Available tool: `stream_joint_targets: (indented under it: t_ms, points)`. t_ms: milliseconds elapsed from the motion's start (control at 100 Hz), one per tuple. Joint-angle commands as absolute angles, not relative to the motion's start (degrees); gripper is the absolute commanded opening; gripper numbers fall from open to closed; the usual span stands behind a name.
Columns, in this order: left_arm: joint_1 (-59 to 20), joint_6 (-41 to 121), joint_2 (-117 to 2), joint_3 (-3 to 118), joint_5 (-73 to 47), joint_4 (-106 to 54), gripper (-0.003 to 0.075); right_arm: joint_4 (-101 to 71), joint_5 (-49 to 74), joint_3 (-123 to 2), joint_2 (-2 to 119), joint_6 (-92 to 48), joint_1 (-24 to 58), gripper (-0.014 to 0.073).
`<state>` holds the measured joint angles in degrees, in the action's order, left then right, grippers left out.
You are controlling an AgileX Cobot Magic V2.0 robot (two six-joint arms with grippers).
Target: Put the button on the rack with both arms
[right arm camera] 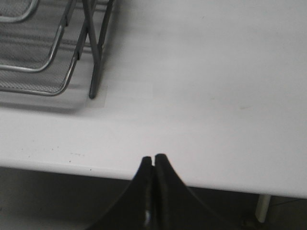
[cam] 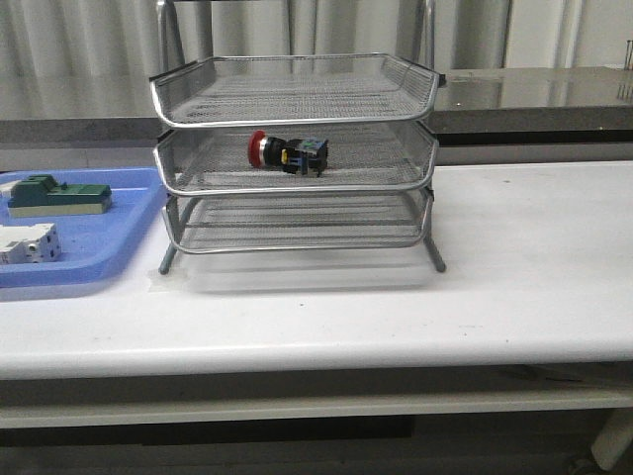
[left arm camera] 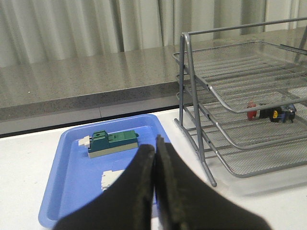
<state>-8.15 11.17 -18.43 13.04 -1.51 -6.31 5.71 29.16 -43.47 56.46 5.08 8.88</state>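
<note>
Button (cam: 287,153): lies on its side in the rack's (cam: 294,158) middle tier, toward 9 o'clock, so placement looks done
Left gripper (left arm camera: 155,143): fingers pressed together, empty
Right gripper (right arm camera: 154,158): likewise pinched closed, holding nothing, clear of the rack

button (cam: 287,152) in rack (cam: 294,158) middle tier, tray (cam: 94,237) left of rack

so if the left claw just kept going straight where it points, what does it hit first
Probably the counter or wall at the back: the shut left claw points nearly level, over the blue tray. Depth is unclear.
</note>
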Motion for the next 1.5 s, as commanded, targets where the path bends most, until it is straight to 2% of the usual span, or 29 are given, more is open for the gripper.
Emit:
stream_joint_targets:
  t_ms: [0, 300, 510, 1270, 1490]
  points:
    - [-8.0, 10.6, -18.8, 14.6, 3.6, -6.8, 0.0004, 6.4, 23.7, -42.1, 49.3, 5.1, 7.1, -0.0057]
    - [-8.0, 10.6, -18.8, 14.6, 3.6, -6.8, 0.0004, 6.6, 22.1, -33.4, 30.2, 5.1, 4.9, -0.0057]
    - [-8.0, 10.6, -18.8, 14.6, 3.6, -6.8, 0.0004, 6.5, 23.3, -31.7, 22.0, 5.1, 4.9, -0.0057]
    - [-8.0, 10.6, -18.8, 14.6, 3.6, -6.8, 0.0004, 6.6, 23.0, -31.5, 20.7, 5.1, 4.9, -0.0057]
    - [-8.0, 10.6, -18.8, 14.6, 3.6, -6.8, 0.0004, 6.2, 15.4, -23.9, 16.9, 5.1, 4.9, -0.0057]
